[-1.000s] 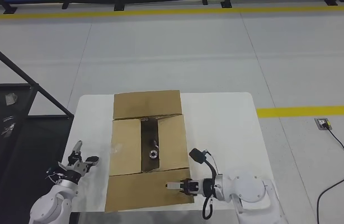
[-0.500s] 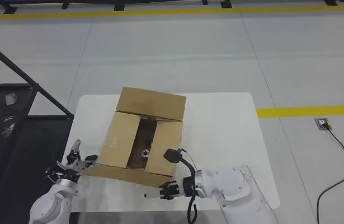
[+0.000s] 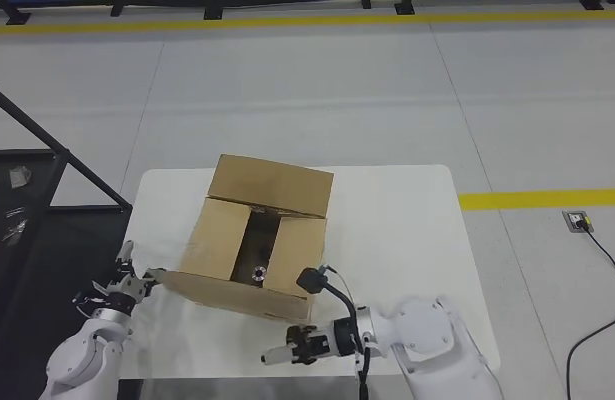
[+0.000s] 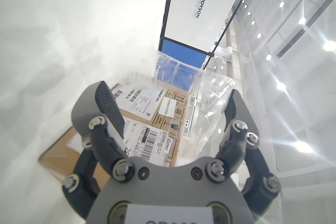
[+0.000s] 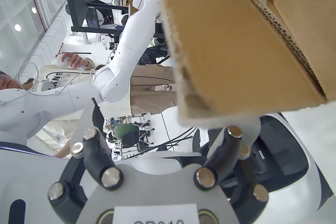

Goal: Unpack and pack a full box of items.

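A brown cardboard box [image 3: 255,232] stands askew on the white table [image 3: 407,230], its flaps open. A small round item [image 3: 257,272] lies in the dark gap between the inner flaps. My left gripper [image 3: 130,278] is open at the near left corner of the box. In the left wrist view that gripper [image 4: 170,107] has the labelled box side [image 4: 147,120] and a clear plastic film [image 4: 207,101] between its fingers. My right gripper [image 3: 275,355] is open near the table's front edge, just short of the box. In the right wrist view a box flap [image 5: 231,38] hangs over this gripper [image 5: 162,122].
A black frame and a dark mat [image 3: 27,210] lie left of the table. The right half of the table offers free room. The table's front edge runs close behind my right gripper.
The box has turned and slid to the left. My right gripper has moved left along the front edge and off the near flap. My left gripper has drawn back a little leftward.
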Robot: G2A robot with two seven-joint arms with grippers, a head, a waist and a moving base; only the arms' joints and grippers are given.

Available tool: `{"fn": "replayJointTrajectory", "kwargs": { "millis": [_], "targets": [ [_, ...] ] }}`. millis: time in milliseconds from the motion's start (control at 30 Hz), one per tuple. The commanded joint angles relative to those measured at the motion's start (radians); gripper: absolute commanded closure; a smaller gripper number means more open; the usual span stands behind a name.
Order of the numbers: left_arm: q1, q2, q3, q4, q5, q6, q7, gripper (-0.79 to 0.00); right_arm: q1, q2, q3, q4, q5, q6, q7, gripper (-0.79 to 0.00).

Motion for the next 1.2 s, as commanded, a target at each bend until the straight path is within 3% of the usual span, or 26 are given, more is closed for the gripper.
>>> {"fn": "replayJointTrajectory", "kwargs": {
  "millis": [0,467,1167],
  "targets": [
    [-0.012,0.001,0.001,0.01,0.014,-0.01,0.002,-0.785,-0.007,0.003,-0.001,-0.012,0.026,-0.031,-0.027,-0.785],
    [-0.082,0.01,-0.011,0.114,0.08,-0.081,-0.008,-0.785,0.087,-0.001,-0.071,0.091,0.149,-0.137,-0.283,-0.785],
    [-0.093,0.006,-0.011,0.113,0.054,-0.06,0.049,-0.785,0.186,-0.012,-0.137,0.266,0.077,-0.02,-0.666,-0.785]
  ]
}}
